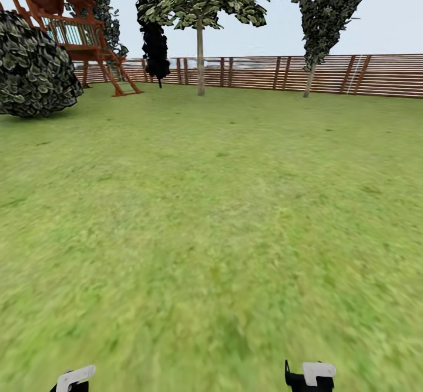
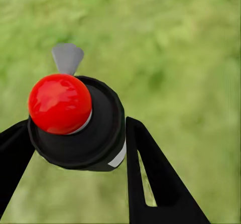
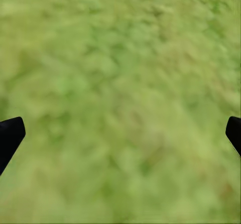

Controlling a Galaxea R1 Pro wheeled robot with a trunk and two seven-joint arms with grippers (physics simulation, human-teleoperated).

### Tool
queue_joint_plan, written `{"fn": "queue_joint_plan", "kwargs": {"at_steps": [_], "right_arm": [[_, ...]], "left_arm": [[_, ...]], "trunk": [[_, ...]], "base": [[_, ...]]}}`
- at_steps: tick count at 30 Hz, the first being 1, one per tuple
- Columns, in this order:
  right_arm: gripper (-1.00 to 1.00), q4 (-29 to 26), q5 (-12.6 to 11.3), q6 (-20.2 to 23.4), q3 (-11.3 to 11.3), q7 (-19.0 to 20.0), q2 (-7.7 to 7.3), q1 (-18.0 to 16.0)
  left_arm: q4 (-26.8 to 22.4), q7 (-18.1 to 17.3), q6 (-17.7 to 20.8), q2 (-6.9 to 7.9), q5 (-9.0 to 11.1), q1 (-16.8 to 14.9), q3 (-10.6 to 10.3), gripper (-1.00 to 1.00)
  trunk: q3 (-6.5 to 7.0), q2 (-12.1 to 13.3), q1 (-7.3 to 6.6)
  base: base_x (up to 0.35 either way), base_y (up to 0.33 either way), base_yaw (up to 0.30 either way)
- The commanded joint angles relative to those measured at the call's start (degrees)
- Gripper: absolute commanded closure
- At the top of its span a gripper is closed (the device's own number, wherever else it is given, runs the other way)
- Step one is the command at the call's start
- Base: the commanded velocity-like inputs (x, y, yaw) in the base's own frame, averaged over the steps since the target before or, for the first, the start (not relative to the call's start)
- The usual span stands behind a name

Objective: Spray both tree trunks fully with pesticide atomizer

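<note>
Much of the robot is cut off: in the head view only the tips of two arms poke above the lower edge, the left end effector and the right end effector, and neither grip can be read there. The left wrist view shows the left end effector clamped around the pesticide atomizer, a black round body with one red knob and one grey nozzle, sitting between the two black fingers above blurred grass. The right wrist view shows the right end effector spread wide, its two dark fingertips at opposite edges with nothing between them. Far ahead across the floor stand two trees with slim pale trunks before the slatted fence; a third, dark one is hard to make out. One wooden play tower and one round bush sit at far left.
</note>
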Motion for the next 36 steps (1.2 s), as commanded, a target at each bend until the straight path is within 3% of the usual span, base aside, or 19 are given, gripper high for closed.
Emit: {"fn": "queue_joint_plan", "kwargs": {"at_steps": [1,36], "right_arm": [[-1.00,0.0,0.0,0.0,0.0,0.0,-0.01,0.0],[-1.00,0.0,0.0,0.0,0.0,0.0,-0.02,0.0]], "left_arm": [[0.0,0.0,0.0,0.00,0.0,0.0,0.0,1.00],[0.0,0.0,0.0,0.00,0.0,0.0,0.0,1.00]], "trunk": [[0.00,0.0,0.00],[0.00,0.0,0.00]], "base": [[0.338,0.000,0.000],[0.338,0.000,0.000]]}}
